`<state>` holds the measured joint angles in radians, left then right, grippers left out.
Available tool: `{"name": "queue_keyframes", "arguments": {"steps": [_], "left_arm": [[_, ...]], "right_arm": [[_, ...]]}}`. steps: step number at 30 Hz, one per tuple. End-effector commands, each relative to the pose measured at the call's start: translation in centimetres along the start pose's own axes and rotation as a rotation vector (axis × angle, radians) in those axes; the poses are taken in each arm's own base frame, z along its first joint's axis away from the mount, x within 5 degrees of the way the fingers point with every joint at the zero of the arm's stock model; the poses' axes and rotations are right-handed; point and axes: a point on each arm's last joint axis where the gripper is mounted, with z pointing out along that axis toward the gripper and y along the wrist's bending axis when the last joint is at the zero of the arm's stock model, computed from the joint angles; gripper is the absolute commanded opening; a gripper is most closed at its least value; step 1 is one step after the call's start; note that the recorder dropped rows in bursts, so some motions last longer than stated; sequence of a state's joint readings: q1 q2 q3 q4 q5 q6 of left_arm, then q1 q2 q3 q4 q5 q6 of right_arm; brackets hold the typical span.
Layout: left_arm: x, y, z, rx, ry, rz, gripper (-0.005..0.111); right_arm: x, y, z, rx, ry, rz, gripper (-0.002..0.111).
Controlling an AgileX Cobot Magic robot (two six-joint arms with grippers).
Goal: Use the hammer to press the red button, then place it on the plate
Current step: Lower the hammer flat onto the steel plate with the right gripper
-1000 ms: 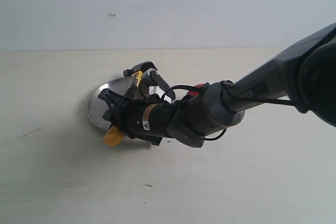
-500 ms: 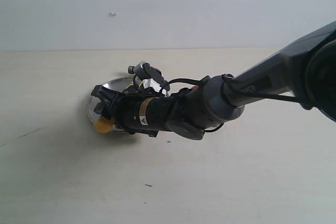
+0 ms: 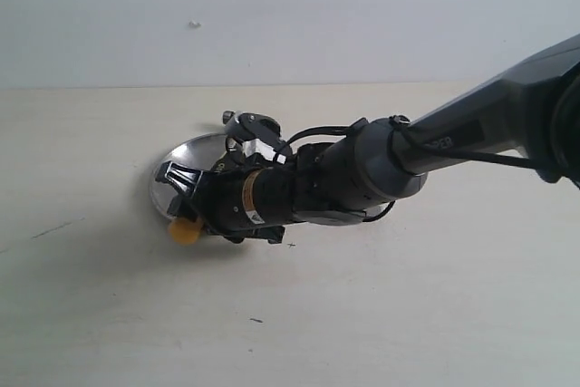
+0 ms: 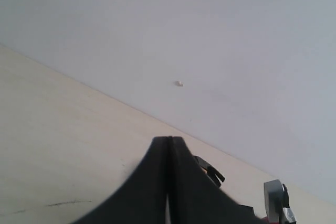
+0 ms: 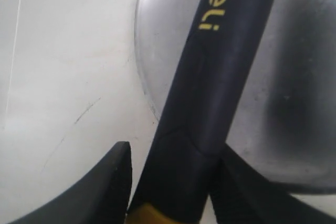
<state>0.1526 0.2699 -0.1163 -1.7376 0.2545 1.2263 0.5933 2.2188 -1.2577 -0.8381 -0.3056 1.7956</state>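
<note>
Right hand [image 5: 173, 153] straddled the hammer [image 5: 220, 77] handle over the plate [image 3: 164, 189]. A sliver of gap showed on one side, so the grip was loosening, not clamped. Left hand [image 4: 169, 142] sat closed, idle. Yellow end cap [image 3: 185, 232] overhung the rim above the tabletop [image 3: 109, 296] (tipping risk). Advice: shift inward, lower flat, release slowly.
</note>
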Motion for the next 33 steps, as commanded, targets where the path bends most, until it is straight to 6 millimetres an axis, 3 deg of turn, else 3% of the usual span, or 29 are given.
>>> {"name": "queue_keyframes", "arguments": {"steps": [1, 11, 33], "left_arm": [[0.1, 0.0, 0.0, 0.005, 0.003, -0.005, 0.000], [0.1, 0.0, 0.0, 0.005, 0.003, -0.005, 0.000], [0.1, 0.0, 0.0, 0.005, 0.003, -0.001, 0.000]], "right_arm": [[0.0, 0.5, -0.4, 0.000, 0.028, -0.036, 0.045], [-0.3, 1.6, -1.8, 0.025, 0.049, -0.078, 0.045], [-0.1, 1.8, -2.0, 0.021, 0.084, -0.198, 0.046]]}}
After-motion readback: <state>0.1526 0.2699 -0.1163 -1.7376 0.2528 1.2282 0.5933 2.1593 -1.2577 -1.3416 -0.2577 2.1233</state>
